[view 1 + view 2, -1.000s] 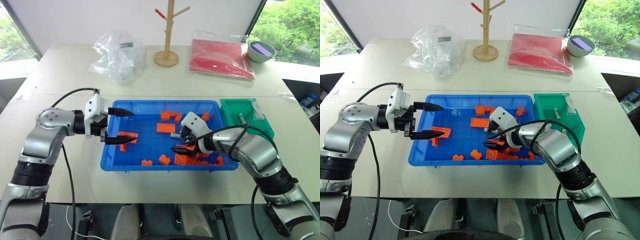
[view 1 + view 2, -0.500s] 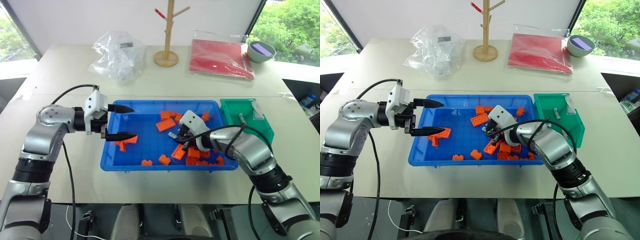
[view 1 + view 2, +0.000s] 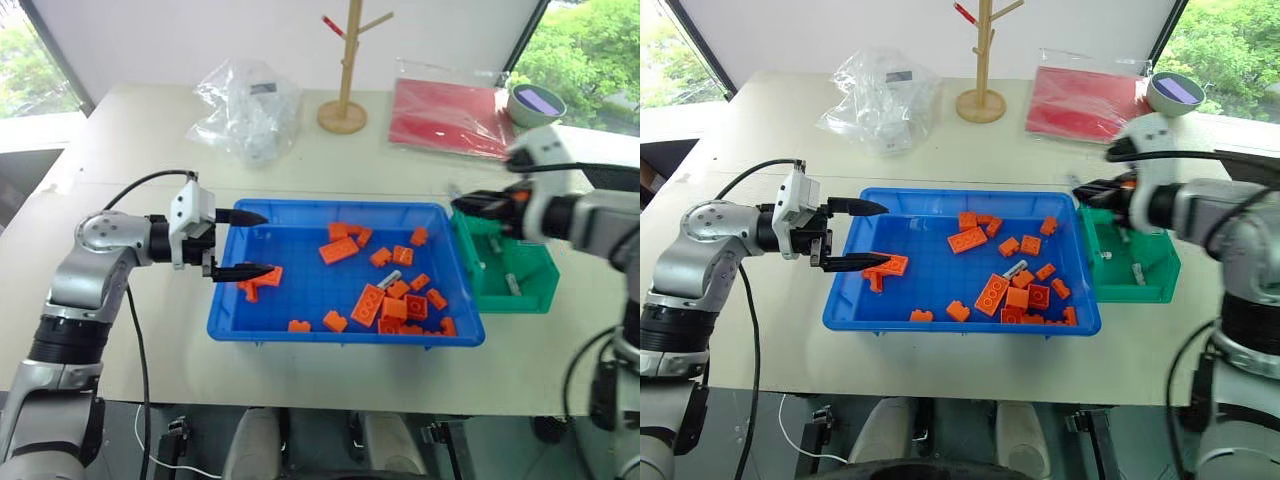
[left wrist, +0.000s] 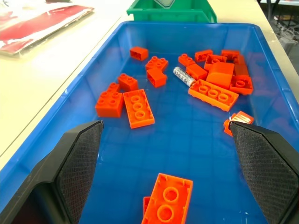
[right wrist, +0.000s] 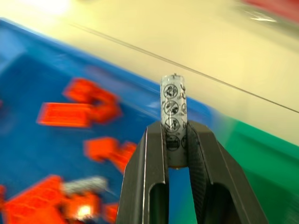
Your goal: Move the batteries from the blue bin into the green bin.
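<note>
One battery [image 5: 173, 112], a small, stiff, smooth cylinder that can slip, is clamped at its lower end in the right gripper [image 5: 176, 135] near the green bin [image 3: 520, 290]; the left gripper [image 3: 243, 243] is open.

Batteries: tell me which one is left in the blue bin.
The battery lying flat among the orange bricks; another is clamped upright in the right gripper, others lie in the green bin.
</note>
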Motion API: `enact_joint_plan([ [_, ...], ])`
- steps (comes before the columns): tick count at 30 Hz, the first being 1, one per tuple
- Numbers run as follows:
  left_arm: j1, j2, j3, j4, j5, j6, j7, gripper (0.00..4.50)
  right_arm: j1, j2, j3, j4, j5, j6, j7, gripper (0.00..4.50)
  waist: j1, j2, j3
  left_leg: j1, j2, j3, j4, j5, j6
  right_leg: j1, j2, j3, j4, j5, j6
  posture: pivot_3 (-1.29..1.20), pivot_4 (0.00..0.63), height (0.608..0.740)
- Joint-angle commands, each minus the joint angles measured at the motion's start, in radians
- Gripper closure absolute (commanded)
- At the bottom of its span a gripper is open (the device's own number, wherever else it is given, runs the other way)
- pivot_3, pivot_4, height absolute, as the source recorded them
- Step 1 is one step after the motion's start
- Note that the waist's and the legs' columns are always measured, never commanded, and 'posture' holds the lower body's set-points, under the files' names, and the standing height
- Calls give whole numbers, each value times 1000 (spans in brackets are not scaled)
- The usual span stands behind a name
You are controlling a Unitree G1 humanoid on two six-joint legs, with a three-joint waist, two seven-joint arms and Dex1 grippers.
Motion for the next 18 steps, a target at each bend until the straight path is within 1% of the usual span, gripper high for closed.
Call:
enact_joint_plan([
  [1, -27, -6, 3, -1, 6, -26, -10, 0, 106, -65, -45, -18, -2, -57, 28, 4438, -2, 0, 0, 0, 0, 0, 0, 0, 0, 0, 0, 0, 0, 0, 0, 0, 150, 736],
  [4, -37, -11, -1, 10, 8, -31, -14, 0, 156, -54, -70, -18, 2, -70, 7, 4438, -17, 0, 0, 2, 0, 0, 0, 0, 0, 0, 1, 1, 2, 0, 0, 0, 150, 736],
  [5, -40, -14, -1, 12, 9, -32, -15, 0, 175, -51, -70, -19, -4, -82, -2, 3374, -19, 0, 0, 3, 0, -1, 0, 0, 0, 0, 1, 2, 2, 0, 0, 0, 150, 736],
  [6, -42, -16, -2, 14, 10, -33, -17, 0, 192, -53, -63, -21, -13, -99, -9, 3005, -20, 0, 0, 4, 1, 0, 0, 0, 0, 1, 1, 3, 2, 0, 0, 0, 150, 736],
  [9, -48, -21, -2, 18, 14, -34, -21, 0, 218, -76, -26, -28, -30, -151, -7, 1360, -21, 0, 0, 5, 0, 0, 0, 0, 0, 2, 2, 3, 3, 0, 0, 0, 150, 736],
  [10, -49, -22, -1, 17, 13, -32, -21, 0, 203, -79, -15, -33, -23, -169, 3, 958, -21, 0, 0, 5, 0, 0, 0, 0, 0, 2, 2, 4, 2, 0, 0, 0, 150, 736],
  [12, -52, -23, 2, 13, 12, -26, -20, 0, 164, -98, 30, -39, -18, -216, 37, 958, -21, 0, 0, 5, 0, 0, 0, 0, 0, 1, 2, 4, 2, 0, 0, 0, 150, 736],
  [15, -52, -23, 3, 8, 11, -21, -20, 0, 117, -160, 166, -46, -55, -340, 133, 958, -21, 1, 1, 5, 1, 0, 0, 0, 0, 1, 2, 4, 3, 0, 0, 0, 150, 736],
  [18, -53, -22, 3, 7, 13, -20, -20, 0, 26, -186, 360, -20, -122, -489, 273, 958, -22, 1, 1, 5, 1, 0, 0, 0, 0, 1, 2, 4, 2, 0, 0, 0, 150, 736],
])
